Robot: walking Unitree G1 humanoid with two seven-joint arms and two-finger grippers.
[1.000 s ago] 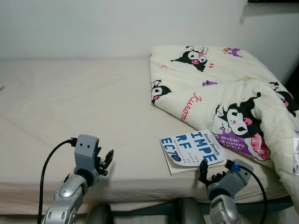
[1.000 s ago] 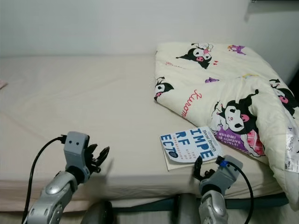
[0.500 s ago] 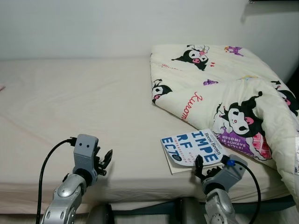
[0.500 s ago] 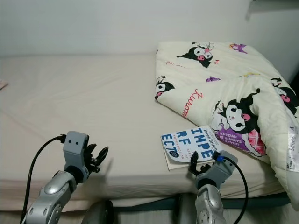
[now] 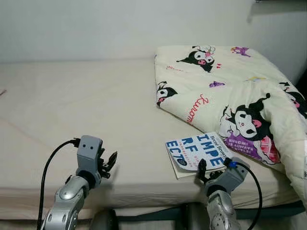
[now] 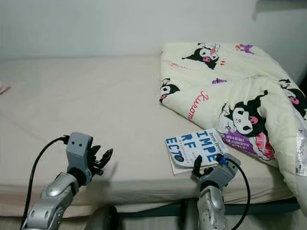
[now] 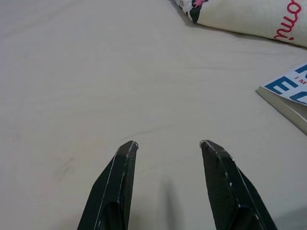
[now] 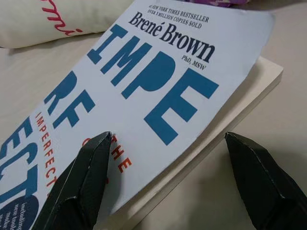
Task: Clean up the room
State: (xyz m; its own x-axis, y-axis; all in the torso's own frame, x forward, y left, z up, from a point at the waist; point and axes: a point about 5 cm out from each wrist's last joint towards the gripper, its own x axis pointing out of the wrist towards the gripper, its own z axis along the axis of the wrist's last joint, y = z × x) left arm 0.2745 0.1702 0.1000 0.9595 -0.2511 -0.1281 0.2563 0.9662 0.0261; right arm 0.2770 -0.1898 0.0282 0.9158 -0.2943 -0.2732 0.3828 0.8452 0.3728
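Note:
A paperback book (image 5: 195, 150) with a white cover and blue lettering lies near the front edge of the bed, its far corner tucked against the cartoon-print blanket (image 5: 230, 91). My right gripper (image 5: 205, 169) is open at the book's near edge; in the right wrist view its fingertips (image 8: 98, 143) stand on either side of that edge, one low over the cover, the other over the sheet. My left gripper (image 5: 109, 166) hovers open over bare sheet at the front left, holding nothing. In the left wrist view the left gripper (image 7: 169, 143) points across the sheet, with the book's corner (image 7: 288, 91) off to one side.
The bed's cream sheet (image 5: 72, 105) stretches bare to the left and back, up to a white wall (image 5: 120, 24). The folded blanket covers the bed's right side and hangs over the front right corner. A dark bed frame (image 5: 153, 213) runs below the mattress edge.
My right gripper has moved forward and a little left, up to the book's near edge. The left arm has hardly moved.

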